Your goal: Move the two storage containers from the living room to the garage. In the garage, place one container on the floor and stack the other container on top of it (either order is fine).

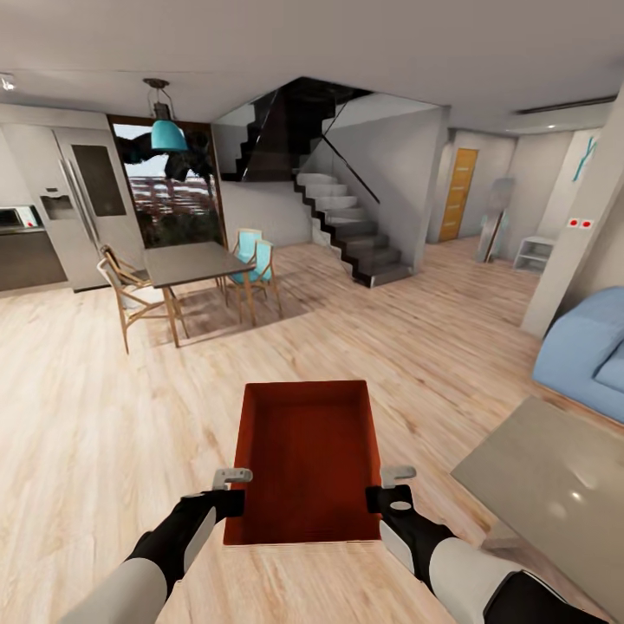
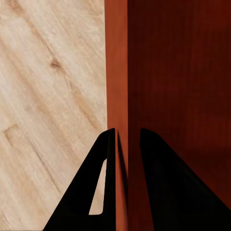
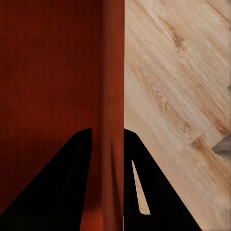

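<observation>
One orange-red storage container (image 1: 308, 455) hangs in front of me over the living room's wood-plank floor, open top up and empty. My left gripper (image 1: 236, 490) is shut on its left wall; my right gripper (image 1: 387, 489) is shut on its right wall. The left wrist view has the container wall (image 2: 117, 72) pinched between the two dark fingers (image 2: 101, 159) of that gripper (image 2: 127, 134). The same shows in the right wrist view, where the gripper (image 3: 107, 131) clamps the wall (image 3: 113, 62).
A glass coffee table (image 1: 546, 485) stands close at my right, a blue sofa (image 1: 589, 347) behind it. A dining table with chairs (image 1: 195, 264) is ahead left, stairs (image 1: 347, 225) ahead, an orange door (image 1: 458, 192) far right.
</observation>
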Available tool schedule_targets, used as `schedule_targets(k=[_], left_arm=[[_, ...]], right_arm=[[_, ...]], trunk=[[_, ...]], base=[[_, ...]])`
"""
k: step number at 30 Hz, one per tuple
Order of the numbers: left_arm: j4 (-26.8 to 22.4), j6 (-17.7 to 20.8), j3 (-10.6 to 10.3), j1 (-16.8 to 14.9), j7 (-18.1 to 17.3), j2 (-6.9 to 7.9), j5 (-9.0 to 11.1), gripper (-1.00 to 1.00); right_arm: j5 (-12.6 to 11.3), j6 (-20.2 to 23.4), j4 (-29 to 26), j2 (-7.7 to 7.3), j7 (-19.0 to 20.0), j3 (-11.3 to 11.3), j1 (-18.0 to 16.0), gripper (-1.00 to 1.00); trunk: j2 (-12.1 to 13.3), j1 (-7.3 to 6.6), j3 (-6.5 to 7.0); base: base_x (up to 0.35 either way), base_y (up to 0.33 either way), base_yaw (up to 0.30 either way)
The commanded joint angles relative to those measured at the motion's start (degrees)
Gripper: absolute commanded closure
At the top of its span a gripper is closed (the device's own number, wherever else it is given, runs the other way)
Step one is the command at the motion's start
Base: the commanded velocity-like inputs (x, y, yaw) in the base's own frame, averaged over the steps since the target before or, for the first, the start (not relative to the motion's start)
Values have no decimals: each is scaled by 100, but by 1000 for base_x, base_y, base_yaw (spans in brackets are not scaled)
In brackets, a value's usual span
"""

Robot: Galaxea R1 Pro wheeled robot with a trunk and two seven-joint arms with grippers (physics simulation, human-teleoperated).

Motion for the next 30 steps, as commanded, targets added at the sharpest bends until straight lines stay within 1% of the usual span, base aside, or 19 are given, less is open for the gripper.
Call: schedule_targets(k=[1, 30], left_arm=[[-25, 34, 46, -5, 24, 5, -12, 100], [-25, 34, 44, -5, 21, 5, -12, 100]], right_arm=[[-91, -38, 22, -3, -185, -103, -5, 100], [-91, -38, 22, -3, -183, -103, -5, 100]], trunk=[[-7, 5, -8], [-7, 5, -8]], base=[[321, 0, 0], [321, 0, 0]])
